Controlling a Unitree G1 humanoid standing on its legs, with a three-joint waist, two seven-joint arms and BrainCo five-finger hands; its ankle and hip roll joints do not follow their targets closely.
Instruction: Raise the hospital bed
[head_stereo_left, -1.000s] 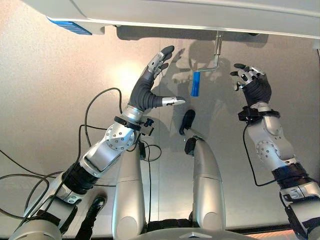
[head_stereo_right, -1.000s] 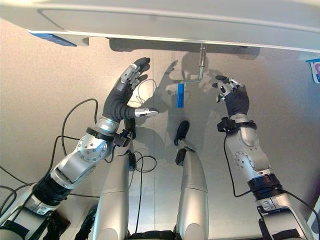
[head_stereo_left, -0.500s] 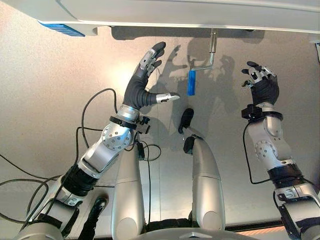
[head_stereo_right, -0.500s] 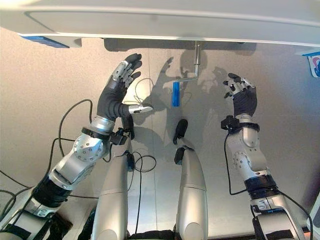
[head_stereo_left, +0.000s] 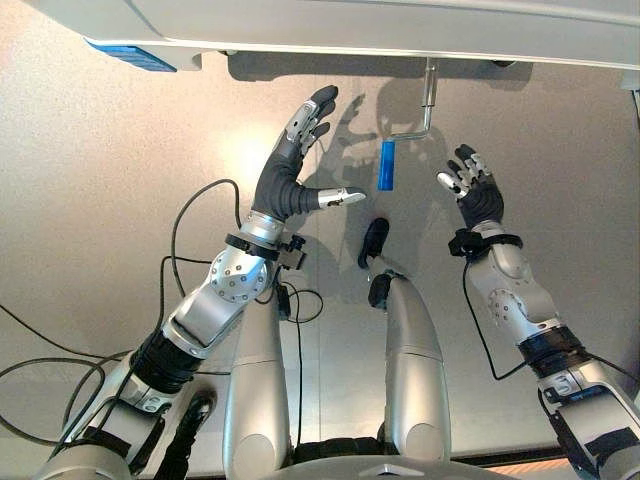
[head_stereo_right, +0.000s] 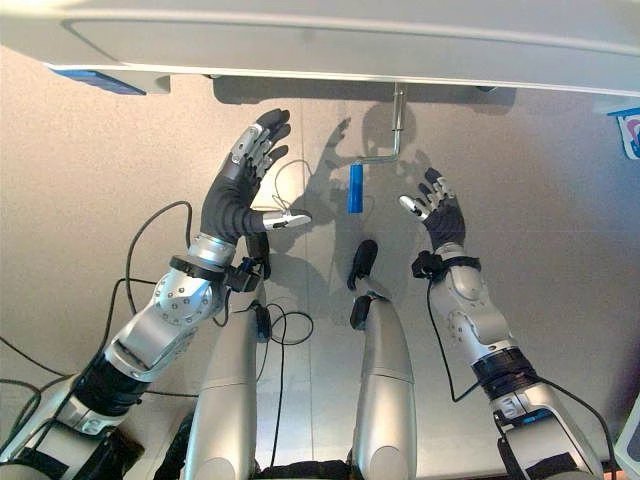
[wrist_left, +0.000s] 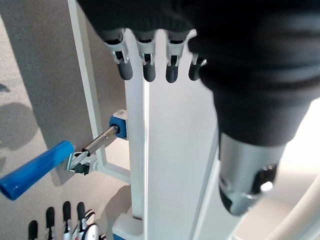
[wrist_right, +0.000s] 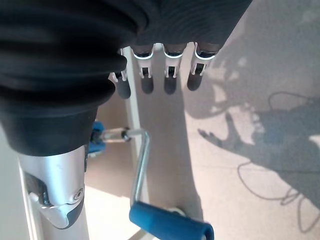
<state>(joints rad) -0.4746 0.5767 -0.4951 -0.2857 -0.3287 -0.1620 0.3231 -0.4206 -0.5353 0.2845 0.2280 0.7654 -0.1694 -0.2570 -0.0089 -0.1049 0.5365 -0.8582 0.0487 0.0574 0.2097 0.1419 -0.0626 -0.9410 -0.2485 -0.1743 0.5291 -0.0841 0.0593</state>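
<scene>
Fingers spread, the right hand (head_stereo_left: 478, 196) has moved nearer the blue crank handle (head_stereo_left: 388, 166).

You are looking at a clinical or care-training room, and what tells you so is the white hospital bed (head_stereo_left: 400, 30) whose frame edge runs along the far side of the head views. Under that edge a bare metal crank (head_stereo_left: 428, 105) hangs down, ending in a blue handle (head_stereo_left: 387, 166), the manual kind fitted to ward beds. Below it lies a plain, speckled grey-beige floor (head_stereo_left: 90, 190), smooth and thinly seamed like institutional vinyl.
</scene>
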